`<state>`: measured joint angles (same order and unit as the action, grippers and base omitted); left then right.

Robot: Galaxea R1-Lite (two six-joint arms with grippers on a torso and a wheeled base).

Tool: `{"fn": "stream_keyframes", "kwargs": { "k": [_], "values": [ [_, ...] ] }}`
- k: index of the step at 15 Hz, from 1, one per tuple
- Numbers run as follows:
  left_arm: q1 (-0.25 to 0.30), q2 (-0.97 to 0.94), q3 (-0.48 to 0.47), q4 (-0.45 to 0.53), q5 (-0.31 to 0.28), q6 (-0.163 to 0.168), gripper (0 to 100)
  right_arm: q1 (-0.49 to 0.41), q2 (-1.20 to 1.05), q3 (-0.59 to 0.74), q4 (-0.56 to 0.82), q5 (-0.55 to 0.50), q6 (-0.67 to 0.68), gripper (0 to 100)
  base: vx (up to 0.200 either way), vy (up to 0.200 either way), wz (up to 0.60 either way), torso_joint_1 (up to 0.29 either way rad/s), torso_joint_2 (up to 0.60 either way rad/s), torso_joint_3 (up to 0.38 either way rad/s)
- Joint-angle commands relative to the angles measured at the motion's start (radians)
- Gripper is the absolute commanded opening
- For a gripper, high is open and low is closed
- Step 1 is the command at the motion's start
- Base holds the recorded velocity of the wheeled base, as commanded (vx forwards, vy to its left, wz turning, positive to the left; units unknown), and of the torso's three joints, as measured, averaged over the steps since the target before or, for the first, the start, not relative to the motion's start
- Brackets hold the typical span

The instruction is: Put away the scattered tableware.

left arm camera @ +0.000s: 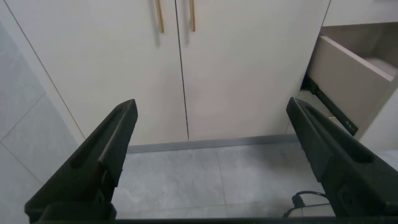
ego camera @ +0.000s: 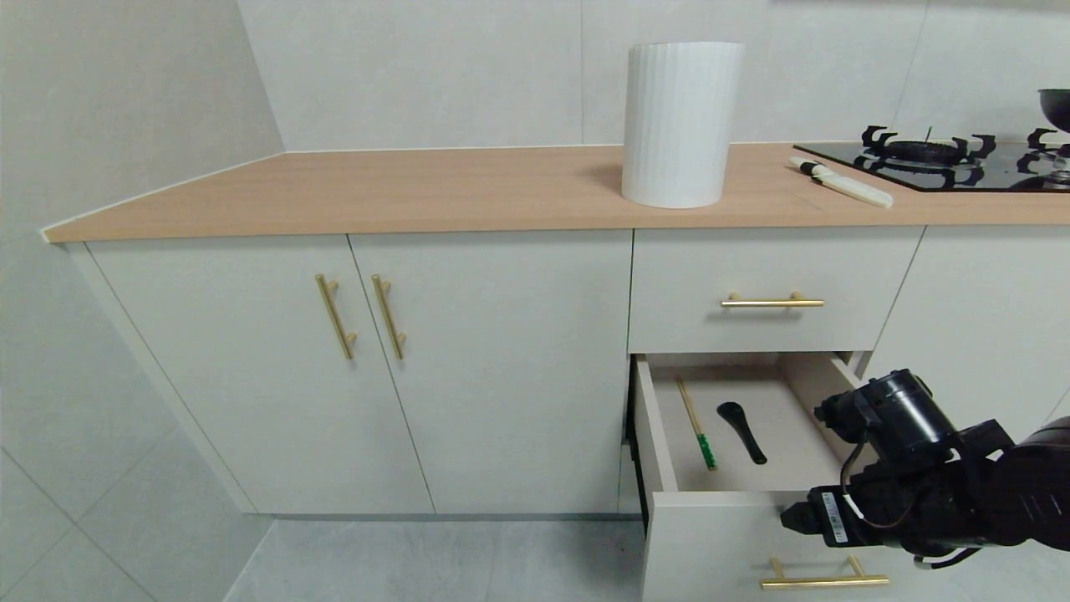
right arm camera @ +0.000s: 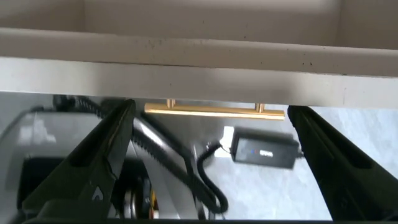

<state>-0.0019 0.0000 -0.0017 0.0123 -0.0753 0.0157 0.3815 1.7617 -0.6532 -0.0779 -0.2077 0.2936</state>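
The lower drawer point(ego camera: 654, 435) is pulled out. Inside it lie a pair of wooden chopsticks with green tips point(ego camera: 696, 423) and a black spoon point(ego camera: 742, 431). A pale knife point(ego camera: 840, 182) rests on the wooden countertop point(ego camera: 418, 192) beside the hob. My right arm point(ego camera: 919, 477) is low in front of the drawer's front panel. My right gripper point(right arm camera: 211, 118) is open, facing the panel's top edge point(right arm camera: 199, 59) and gold handle point(right arm camera: 186, 110). My left gripper point(left arm camera: 211, 112) is open with nothing in it, above the floor before the cabinet doors, with the open drawer point(left arm camera: 354, 68) off to one side.
A tall white ribbed cylinder point(ego camera: 679, 124) stands on the counter. A black gas hob point(ego camera: 936, 159) sits at the far right. The upper drawer point(ego camera: 769, 288) is closed, as are the two cabinet doors point(ego camera: 359, 368). Grey tiled floor point(ego camera: 376, 560) lies in front.
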Motion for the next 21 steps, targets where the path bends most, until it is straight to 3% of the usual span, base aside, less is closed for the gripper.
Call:
{"fn": "stream_keyframes", "kwargs": {
  "k": [1, 7, 21],
  "values": [
    [0.0, 0.0, 0.0, 0.0, 0.0, 0.0, 100, -0.013, 0.035, -0.011, -0.022, 0.001, -0.002, 100, 0.0, 0.0, 0.0, 0.0, 0.0, 0.0],
    [0.0, 0.0, 0.0, 0.0, 0.0, 0.001, 100, -0.027, 0.074, -0.052, -0.031, 0.001, 0.001, 100, 0.0, 0.0, 0.0, 0.0, 0.0, 0.0],
    [0.0, 0.0, 0.0, 0.0, 0.0, 0.001, 100, -0.098, 0.257, -0.296, -0.033, -0.006, -0.011, 100, 0.0, 0.0, 0.0, 0.0, 0.0, 0.0]
  ]
}}
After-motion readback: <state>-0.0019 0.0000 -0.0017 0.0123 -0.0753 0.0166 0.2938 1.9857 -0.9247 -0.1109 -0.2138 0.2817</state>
